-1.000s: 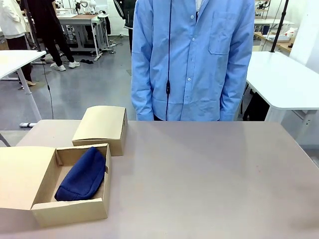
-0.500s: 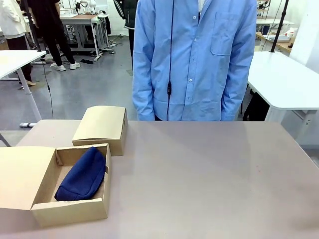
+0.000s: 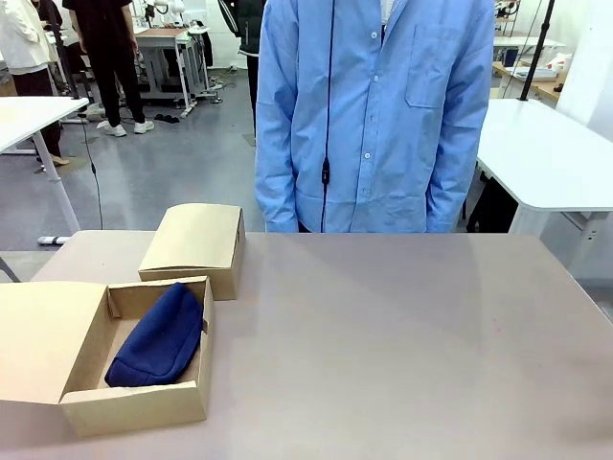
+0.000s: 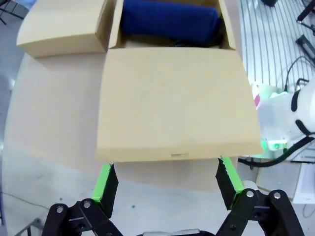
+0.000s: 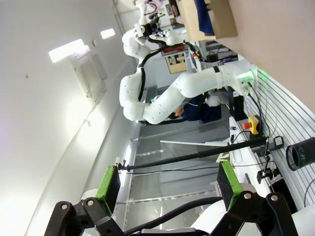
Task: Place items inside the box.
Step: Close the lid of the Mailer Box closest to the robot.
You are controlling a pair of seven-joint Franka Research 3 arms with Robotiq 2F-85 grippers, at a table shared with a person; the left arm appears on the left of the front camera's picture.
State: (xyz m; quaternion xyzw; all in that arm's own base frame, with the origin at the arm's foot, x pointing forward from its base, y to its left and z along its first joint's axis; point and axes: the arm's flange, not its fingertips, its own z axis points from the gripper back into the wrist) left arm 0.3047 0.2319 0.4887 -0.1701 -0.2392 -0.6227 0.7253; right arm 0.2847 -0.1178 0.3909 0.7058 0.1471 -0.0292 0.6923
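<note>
Setting: Workshop hall with white benches lying beyond a matte grey-brown table; a person in a blue shirt is standing at its far edge, hands out of sight.

Case: a navy zip case, soft, rounded and cloth-textured, is lying inside the open box, running diagonally from the far right corner to the near left.

Box: plain tan cardboard box, shallow and square-cornered, is sitting near the table's left front; its flap is lying folded out flat to the left.

Second box: a closed box of the same cardboard is resting just behind the open one, the two close together or just touching.

Left gripper: the left gripper is moving above the flap's free edge, jaws spread wide with nothing between the ribbed green pads.

Right gripper: the right gripper is tilting up toward ceiling and wall, the table edge and box corner showing far off at the top; jaws released and empty.

Step in hand: judging by the layout, one item is already packed and the right arm is waiting while the left is coming down toward the flap; no other item is lying on the table.

Next move: probably calling for a fresh item from the person, or for folding the flap over; either would be needing a light grip, as thin cardboard bends easily.
</note>
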